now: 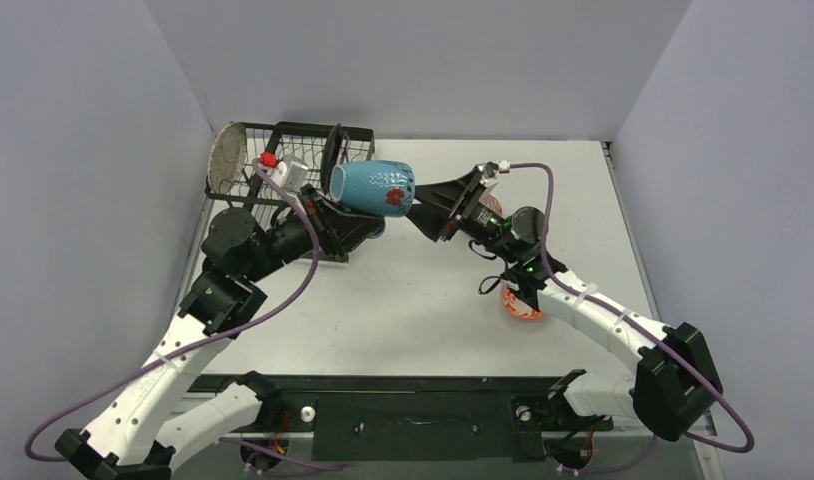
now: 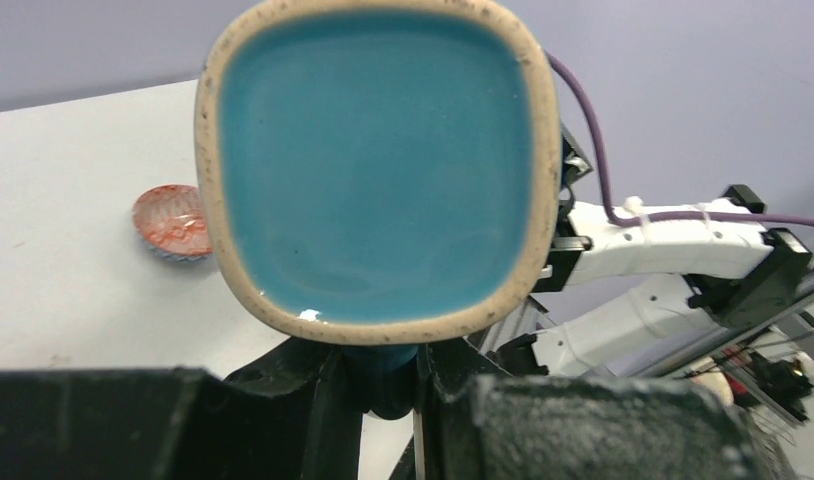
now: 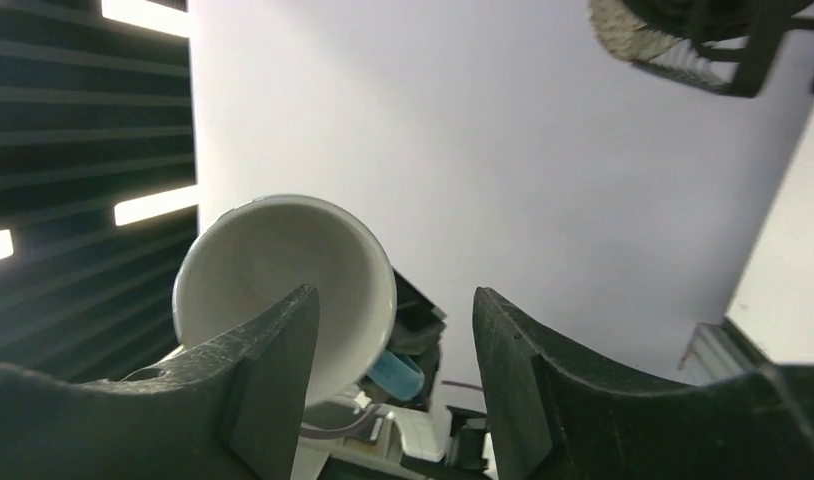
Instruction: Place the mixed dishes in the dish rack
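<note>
**Mug in the air between my two tools**

From above: my left tool [image 1: 355, 218] is clamped on the light-blue mug [image 1: 375, 187]. The mug lies on its side in the air just in front of the dish rack [image 1: 303, 127], mouth to the right. Its wall is dimpled and carries a red flower mark near the mouth. My right tool [image 1: 420, 205] sits at that mouth end with its jaws spread. The rack is black wire, at the far left of the pale tabletop [image 1: 433, 300]. A speckled grey oval plate [image 1: 227, 155] stands on edge at its left end, and a glossy black round plate [image 1: 330, 155] stands upright further right. A patterned bowl [image 1: 520, 303] rests on the tabletop, partly under my right arm [image 1: 583, 300].

Left wrist: the mug's underside fills the view. It is a rounded square with glossy teal glaze inside a sandy, speckled foot ring. My rough black fingers [image 2: 303, 400] are closed on a dark blue part below the ring, seemingly the handle. The bowl shows a fine red-orange-and-white ribbed pattern.

Right wrist: my grainy black fingers [image 3: 268, 370] stand wide apart and grip nothing. The mug's pale, smooth, round end sits partly behind one finger, with a curved blue piece beneath it. The rack's wire and the speckled plate show in the top corner.
</note>
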Controlling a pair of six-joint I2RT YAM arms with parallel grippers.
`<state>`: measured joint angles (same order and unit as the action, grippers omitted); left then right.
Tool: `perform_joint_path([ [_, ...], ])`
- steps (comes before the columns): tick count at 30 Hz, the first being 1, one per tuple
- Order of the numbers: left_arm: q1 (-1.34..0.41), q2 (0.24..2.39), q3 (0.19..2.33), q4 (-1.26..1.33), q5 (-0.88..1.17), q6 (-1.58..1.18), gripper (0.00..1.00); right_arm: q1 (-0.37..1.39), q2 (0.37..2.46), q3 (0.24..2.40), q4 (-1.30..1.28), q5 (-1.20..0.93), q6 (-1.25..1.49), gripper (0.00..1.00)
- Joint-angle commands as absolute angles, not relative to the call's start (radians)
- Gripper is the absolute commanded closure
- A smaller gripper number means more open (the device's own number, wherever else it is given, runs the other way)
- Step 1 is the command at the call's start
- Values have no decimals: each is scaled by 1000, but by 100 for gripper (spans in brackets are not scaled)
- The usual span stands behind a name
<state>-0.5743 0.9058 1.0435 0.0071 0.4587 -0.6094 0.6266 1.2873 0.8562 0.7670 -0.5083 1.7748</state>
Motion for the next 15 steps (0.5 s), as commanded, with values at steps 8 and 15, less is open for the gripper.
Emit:
perform_joint_path([
  [8,-567,619,999,-432,-50,-394,100,505,1107,853,249,-362,1317,47],
  [15,-567,522,883,-615,-426,-490,100,430,1089,839,156,-381,1222,50],
])
